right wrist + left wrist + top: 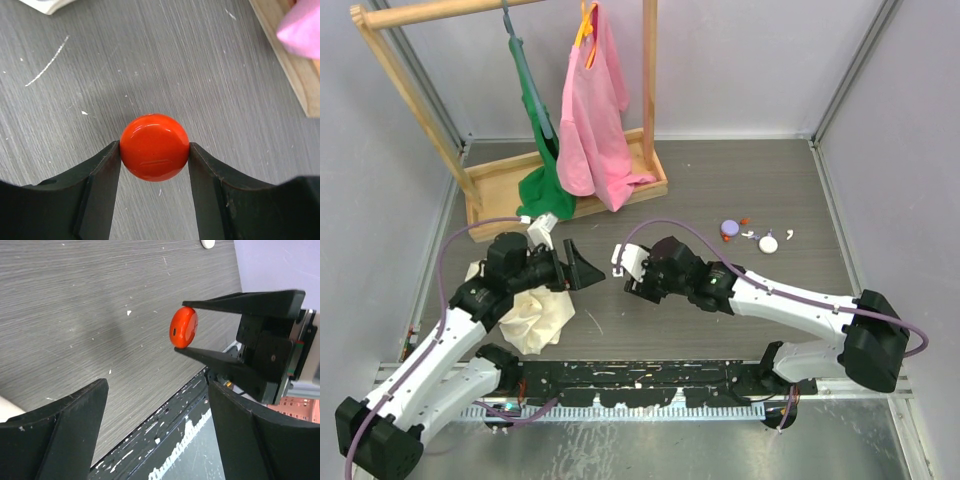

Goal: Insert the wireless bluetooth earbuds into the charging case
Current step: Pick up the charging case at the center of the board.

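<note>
While the right tool (155, 147) clamps 1 red-orange charging case, the left tool (157, 390) gapes empty, 1 lavender case (730, 229) well apart.

a robot lab cell: grey panel walls (740, 60), mounting rail (640, 385).

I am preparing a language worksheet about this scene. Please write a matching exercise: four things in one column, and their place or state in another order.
1. red round charging case
2. lavender charging case
3. pink garment
4. left gripper

A. hangs on the wooden rack
B. open, holding nothing
C. gripped by the right gripper
D. lies on the table

Pairs: 1-C, 2-D, 3-A, 4-B
</note>
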